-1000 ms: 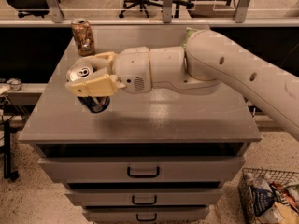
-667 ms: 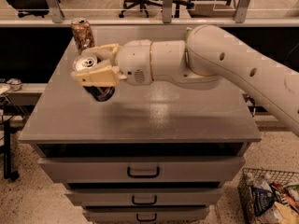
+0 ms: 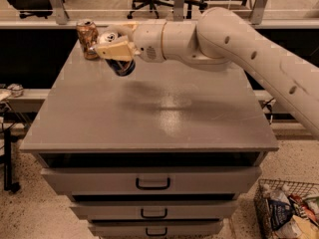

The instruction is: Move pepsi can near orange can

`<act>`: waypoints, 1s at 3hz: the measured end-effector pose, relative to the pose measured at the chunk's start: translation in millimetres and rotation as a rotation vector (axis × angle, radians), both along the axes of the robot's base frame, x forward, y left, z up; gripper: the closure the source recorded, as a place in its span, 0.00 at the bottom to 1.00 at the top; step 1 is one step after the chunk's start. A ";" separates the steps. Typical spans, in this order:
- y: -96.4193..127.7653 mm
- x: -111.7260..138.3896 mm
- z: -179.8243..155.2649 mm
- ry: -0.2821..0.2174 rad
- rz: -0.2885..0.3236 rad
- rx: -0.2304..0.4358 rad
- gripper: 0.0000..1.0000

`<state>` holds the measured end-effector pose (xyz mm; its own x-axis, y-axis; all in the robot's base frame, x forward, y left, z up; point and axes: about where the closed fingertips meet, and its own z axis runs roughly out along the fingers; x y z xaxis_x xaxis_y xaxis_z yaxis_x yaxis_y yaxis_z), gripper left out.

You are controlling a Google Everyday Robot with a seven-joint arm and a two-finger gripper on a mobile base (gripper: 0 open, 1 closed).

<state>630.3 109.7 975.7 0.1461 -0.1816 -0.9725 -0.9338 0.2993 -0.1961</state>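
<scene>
Hand (image 3: pixel 115 51) with pepsi can (image 3: pixel 121 67) beside orange can (image 3: pixel 87 38)

One raised camera faces the cabinet (image 3: pixel 174 113) front, hand (image 3: pixel 117 58) at far left.

Smooth off-white arm (image 3: pixel 239 39) of bulbous rounded segments (small dark holes dot the forearm); its gripper (image 3: pixel 108 45), with tan blocky fingers (image 3: pixel 118 50), is above the tabletop's (image 3: pixel 149 118) far-left corner.
</scene>
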 end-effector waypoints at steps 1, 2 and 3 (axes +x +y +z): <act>9.9 51.3 -7.4 -0.006 -0.040 0.046 1.00; 22.0 92.1 -22.0 0.015 -0.075 0.081 1.00; 30.3 122.2 -33.8 0.035 -0.101 0.101 1.00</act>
<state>752.5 139.9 941.9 0.0979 -0.0943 -0.9907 -0.9035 0.4090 -0.1282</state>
